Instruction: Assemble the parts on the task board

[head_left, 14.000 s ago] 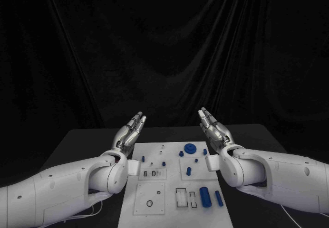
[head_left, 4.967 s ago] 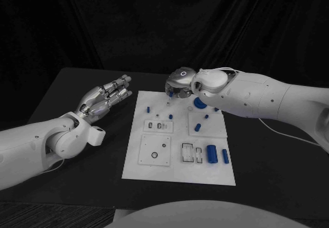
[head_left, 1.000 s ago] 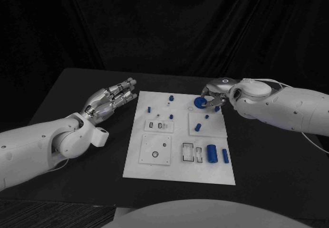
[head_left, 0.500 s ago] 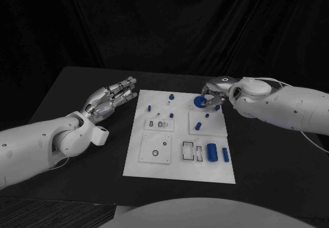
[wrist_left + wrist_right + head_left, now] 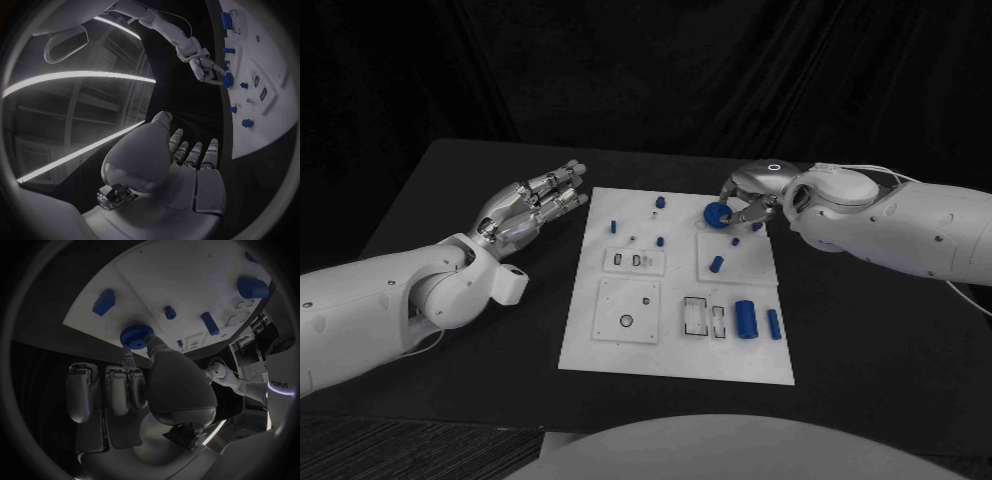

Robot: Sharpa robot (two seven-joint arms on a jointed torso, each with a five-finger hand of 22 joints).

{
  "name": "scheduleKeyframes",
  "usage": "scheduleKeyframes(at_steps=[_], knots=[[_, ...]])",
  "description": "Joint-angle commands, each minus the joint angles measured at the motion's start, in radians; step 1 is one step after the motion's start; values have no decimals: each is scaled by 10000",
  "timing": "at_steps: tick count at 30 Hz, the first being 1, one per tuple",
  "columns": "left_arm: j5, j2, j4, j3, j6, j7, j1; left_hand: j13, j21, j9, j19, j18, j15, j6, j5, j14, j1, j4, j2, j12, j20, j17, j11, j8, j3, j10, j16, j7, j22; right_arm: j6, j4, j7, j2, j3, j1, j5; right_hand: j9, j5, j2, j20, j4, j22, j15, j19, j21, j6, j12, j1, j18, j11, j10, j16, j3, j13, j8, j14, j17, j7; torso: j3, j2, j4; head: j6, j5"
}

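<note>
Since the frame half a second back, your right hand (image 5: 750,203) has barely shifted: it stays at the far right corner of the task board (image 5: 678,345) with its fingers closed on the round blue knurled part (image 5: 718,214), and the left arm has not moved either. You can see in the right wrist view that the thumb and one finger (image 5: 129,360) pinch the blue disc (image 5: 136,335) right at the board's edge (image 5: 94,335), while the other fingers hang curled below it, off the part. The disc is lifted clear of the board. Your left hand (image 5: 528,208) hovers above the black table (image 5: 430,190) just beside the board's left far corner, holding nothing, its fingers straight and slightly apart, pointing away from you; the left wrist view shows the same flat, empty palm (image 5: 181,165) with the board off to one side. On the board, two small blue pegs (image 5: 659,204) stand near the far edge, one short blue cylinder (image 5: 717,266) lies on the square inset plate near the right side, and a thick blue cylinder (image 5: 747,322) lies next to a thinner blue rod (image 5: 773,324) near the right near corner, beside two rectangular slots (image 5: 695,317).
</note>
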Motion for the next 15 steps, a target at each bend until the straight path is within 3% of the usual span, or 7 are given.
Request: scheduleKeyframes(at_steps=[1,9,15], knots=[[2,40,1,9,123,799,-12,1,35,8,41,-4,93,6,-4,10,45,5,56,13,-10,9,55,46,51,-29,-2,39,7,-299,222,-89,-44,7,101,54,1133,103,58,-68,-3,2171,-66,545,50,403,25,21,-95,-92,1046,26,90,2633,44,1057,2634,-387,-10,-5,3,1,15],[2,70,-15,9,155,719,-13,1,35,8,41,-4,93,6,-4,10,45,5,56,13,-10,9,55,46,51,-29,-2,39,7,-314,531,-88,38,7,189,111,1153,126,61,-68,-6,2159,-63,531,32,410,25,23,-89,-86,1046,26,98,2633,50,1057,2634,-386,-8,3,18,1,1],[2,91,-31,9,177,673,-13,0,36,5,42,-10,99,-14,-9,8,42,3,66,12,-10,8,65,42,72,-32,-3,43,7,-233,494,-27,361,8,213,310,1166,127,51,-64,-6,2144,-51,513,10,377,25,16,-82,-72,1046,26,102,2633,31,1057,2634,-367,-6,2,12,1,-15]])
